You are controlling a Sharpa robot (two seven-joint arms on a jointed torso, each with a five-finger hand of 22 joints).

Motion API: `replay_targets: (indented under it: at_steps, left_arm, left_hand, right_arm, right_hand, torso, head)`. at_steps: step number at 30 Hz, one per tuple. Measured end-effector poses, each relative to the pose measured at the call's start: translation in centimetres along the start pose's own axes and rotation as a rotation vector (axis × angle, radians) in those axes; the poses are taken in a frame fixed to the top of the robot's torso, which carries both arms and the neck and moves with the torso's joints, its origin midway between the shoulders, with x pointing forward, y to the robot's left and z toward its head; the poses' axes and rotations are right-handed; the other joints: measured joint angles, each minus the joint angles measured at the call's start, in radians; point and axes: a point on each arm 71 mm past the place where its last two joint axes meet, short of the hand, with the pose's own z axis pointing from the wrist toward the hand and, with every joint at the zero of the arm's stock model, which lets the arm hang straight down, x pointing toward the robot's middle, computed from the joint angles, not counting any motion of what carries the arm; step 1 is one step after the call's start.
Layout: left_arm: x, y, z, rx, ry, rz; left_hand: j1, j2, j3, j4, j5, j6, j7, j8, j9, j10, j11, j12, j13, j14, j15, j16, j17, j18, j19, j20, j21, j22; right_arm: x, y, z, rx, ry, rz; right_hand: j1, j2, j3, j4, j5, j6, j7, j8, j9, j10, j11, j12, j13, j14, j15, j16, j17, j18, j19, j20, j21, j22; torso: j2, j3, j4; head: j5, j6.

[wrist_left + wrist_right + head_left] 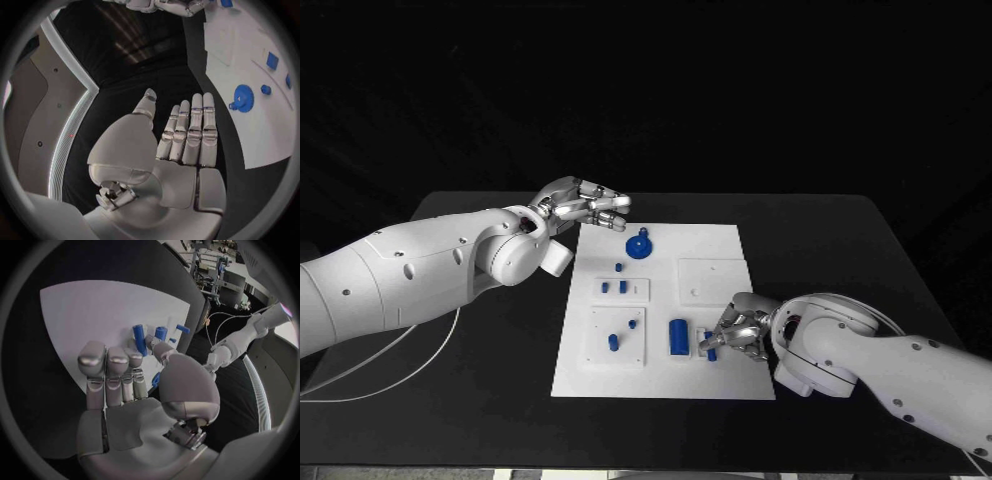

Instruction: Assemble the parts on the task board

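You cannot see the whole blue part (155,379) under the right hand (737,333); its fingers (721,340) cover it near the task board's (718,245) right edge; grip unclear.

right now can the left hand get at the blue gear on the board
Probably yes. The left hand hovers open beside the task board's far corner, holding nothing. The blue gear lies close by on the board, with nothing standing between it and the fingers.
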Motion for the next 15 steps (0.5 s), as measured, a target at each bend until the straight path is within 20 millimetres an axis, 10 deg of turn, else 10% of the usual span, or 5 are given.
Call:
replay_targets:
  at_steps: [15]
  left_arm:
    - [0.01,0.04,0.00,-0.005,0.003,0.001]
  left_hand:
    - [-0.004,0.004,0.000,0.000,0.000,0.000,0.000,0.000,0.000,0.000,0.000,0.000,0.000,0.000,0.000,0.000,0.004,0.000,0.000,0.000,0.000,0.000]
  right_arm:
    - [-0.06,0.26,0.46,0.002,-0.003,0.004]
  right_hand:
    - [0.022,-0.014,-0.014,0.052,-0.061,0.013,-0.003,0.014,0.006,0.000,0.000,0.000,-0.004,0.000,0.000,0.000,-0.003,0.000,0.000,0.000,-0.012,0.000]
  torso:
    - [0.001,0.0008,0.0007]
  head:
    - [0.004,0.000]
